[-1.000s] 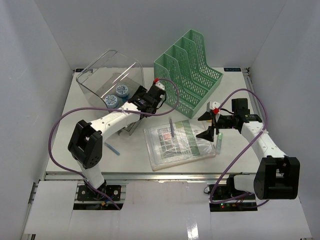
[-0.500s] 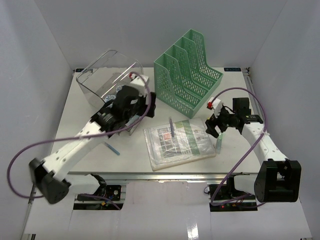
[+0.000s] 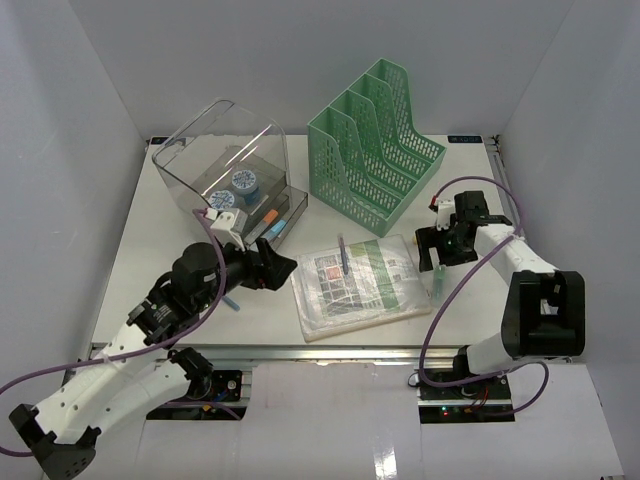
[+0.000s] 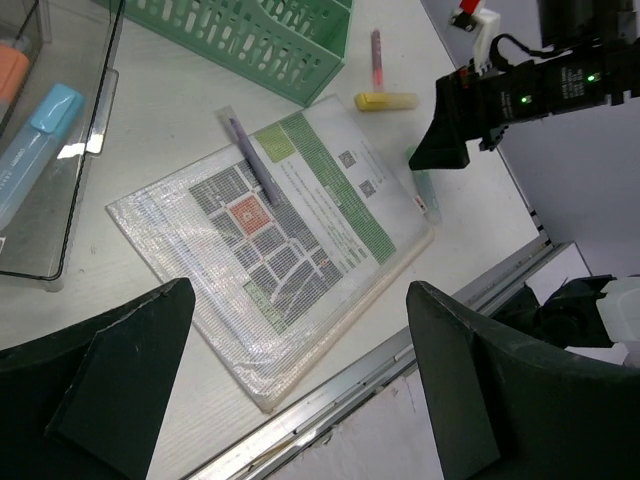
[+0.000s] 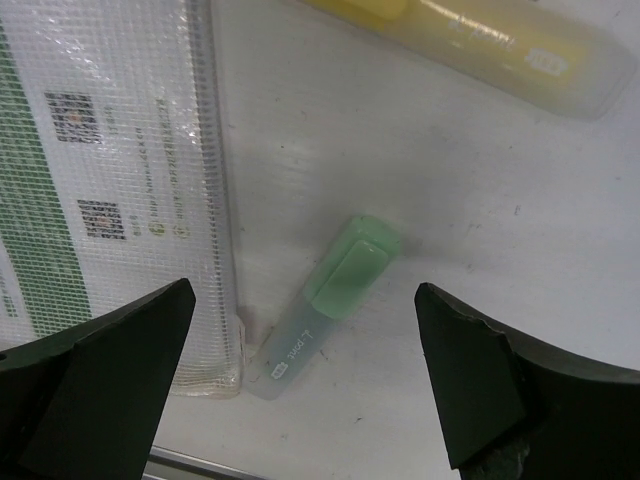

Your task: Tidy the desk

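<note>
Right claw (image 5: 302, 300) gapes wide over a green highlighter (image 5: 338, 285) on the bench (image 5: 500, 200); left claw (image 4: 298, 295) spread apart, holding nothing.

One file rack (image 3: 375, 145), one clear bin (image 3: 225, 150), one mesh folder (image 3: 360, 285)

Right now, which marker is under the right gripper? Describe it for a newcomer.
Find the green file rack at the back of the desk, then come forward to the mesh pouch of papers. By the pouch's right edge lies a marker with a pale green cap, unlike the yellow marker farther back.
</note>
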Controlling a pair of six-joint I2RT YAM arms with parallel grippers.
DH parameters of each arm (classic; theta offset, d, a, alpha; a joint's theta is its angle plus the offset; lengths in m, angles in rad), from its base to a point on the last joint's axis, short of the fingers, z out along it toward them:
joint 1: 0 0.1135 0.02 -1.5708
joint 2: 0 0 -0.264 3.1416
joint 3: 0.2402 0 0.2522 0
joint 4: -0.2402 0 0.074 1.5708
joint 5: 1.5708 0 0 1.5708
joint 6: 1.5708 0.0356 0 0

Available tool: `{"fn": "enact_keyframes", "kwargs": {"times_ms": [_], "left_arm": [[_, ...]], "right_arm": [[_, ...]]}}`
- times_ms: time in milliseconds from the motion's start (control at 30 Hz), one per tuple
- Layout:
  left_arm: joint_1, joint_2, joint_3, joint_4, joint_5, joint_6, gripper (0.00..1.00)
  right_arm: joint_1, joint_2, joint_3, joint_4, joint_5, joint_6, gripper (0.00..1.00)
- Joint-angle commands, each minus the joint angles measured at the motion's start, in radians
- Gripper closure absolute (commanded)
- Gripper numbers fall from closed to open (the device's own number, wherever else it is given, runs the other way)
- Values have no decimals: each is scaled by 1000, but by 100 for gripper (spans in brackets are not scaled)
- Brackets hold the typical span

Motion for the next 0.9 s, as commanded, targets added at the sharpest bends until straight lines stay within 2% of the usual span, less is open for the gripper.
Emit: {"fn": "enact_keyframes", "kwargs": {"times_ms": [0, 200, 333, 433, 567, 867], "left_arm": [[2, -79, 54, -66, -10, 7, 2], [2, -136, 56, -111, -30, -1, 2], [2, -177, 41, -122, -40, -19, 2], [2, -186, 36, -122, -41, -28, 2], [2, -185, 44, -127, -41, -35, 2], [2, -171, 87, -145, -22, -49, 2]], "right_arm": [[0, 27, -37, 27, 48, 96, 9], [-2, 79, -35, 47, 92, 106, 28], [-2, 92, -32, 45, 106, 107, 44], [-2, 103, -28, 47, 116, 108, 50], [-3, 131, -19, 48, 115, 108, 62], [-74, 95, -22, 94, 24, 77, 87]]}}
